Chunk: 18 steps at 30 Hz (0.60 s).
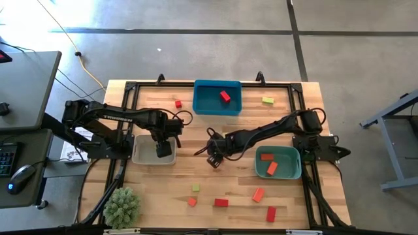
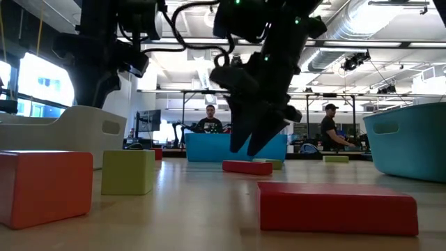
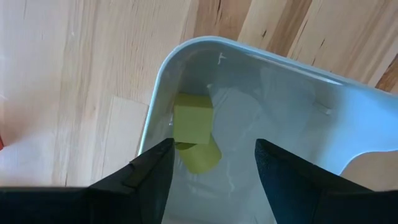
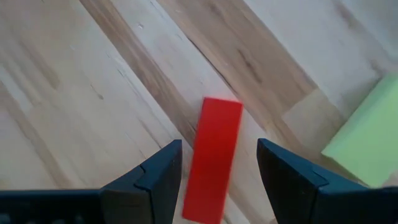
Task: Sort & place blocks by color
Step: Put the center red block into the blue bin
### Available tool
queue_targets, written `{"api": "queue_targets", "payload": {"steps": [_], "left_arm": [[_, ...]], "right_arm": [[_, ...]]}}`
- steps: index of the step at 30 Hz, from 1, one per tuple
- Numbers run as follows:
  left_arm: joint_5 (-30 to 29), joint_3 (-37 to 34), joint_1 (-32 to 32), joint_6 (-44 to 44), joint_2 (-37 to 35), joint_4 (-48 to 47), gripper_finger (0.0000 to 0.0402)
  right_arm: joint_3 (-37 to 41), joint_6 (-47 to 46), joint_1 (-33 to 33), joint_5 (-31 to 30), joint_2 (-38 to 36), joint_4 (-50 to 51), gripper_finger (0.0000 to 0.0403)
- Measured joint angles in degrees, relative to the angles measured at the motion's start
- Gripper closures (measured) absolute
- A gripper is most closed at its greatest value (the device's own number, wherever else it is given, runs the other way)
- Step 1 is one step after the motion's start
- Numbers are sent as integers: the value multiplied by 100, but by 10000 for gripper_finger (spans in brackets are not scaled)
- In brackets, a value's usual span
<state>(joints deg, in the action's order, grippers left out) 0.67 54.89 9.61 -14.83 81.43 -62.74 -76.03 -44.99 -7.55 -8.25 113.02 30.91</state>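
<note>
My left gripper [image 1: 164, 149] hangs open over the beige tray [image 1: 144, 151]. In the left wrist view, two yellow-green blocks [image 3: 194, 127] lie in a corner of that tray, one resting on the other. My right gripper [image 1: 214, 158] is open at mid-table, fingers pointing down. In its wrist view a red oblong block [image 4: 214, 158] lies on the wood between the fingers [image 4: 155, 174], untouched, with a yellow-green block [image 4: 367, 134] beside it. The low view shows that gripper [image 2: 254, 143] just above the red block [image 2: 247, 167].
The blue tray [image 1: 204, 108] at the far side holds a red block [image 1: 225, 96]. The teal tray [image 1: 292, 171] at right holds orange blocks. Loose blocks lie near the front edge [image 1: 221, 202] and at the far side [image 1: 268, 100]. The plant ball [image 1: 122, 207] sits at the near left corner.
</note>
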Motion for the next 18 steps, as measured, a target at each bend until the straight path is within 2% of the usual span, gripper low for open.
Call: {"api": "queue_targets", "payload": {"steps": [12,15,18], "left_arm": [[-2,2,2,0,0,9,188],[0,2,1,0,0,8,188],[0,2,2,0,0,6,188]], "right_arm": [[-24,-6,-11,164,380,-35,212],[-24,-84,-7,166,384,-2,239],[-18,-157,18,203,386,20,291]]}}
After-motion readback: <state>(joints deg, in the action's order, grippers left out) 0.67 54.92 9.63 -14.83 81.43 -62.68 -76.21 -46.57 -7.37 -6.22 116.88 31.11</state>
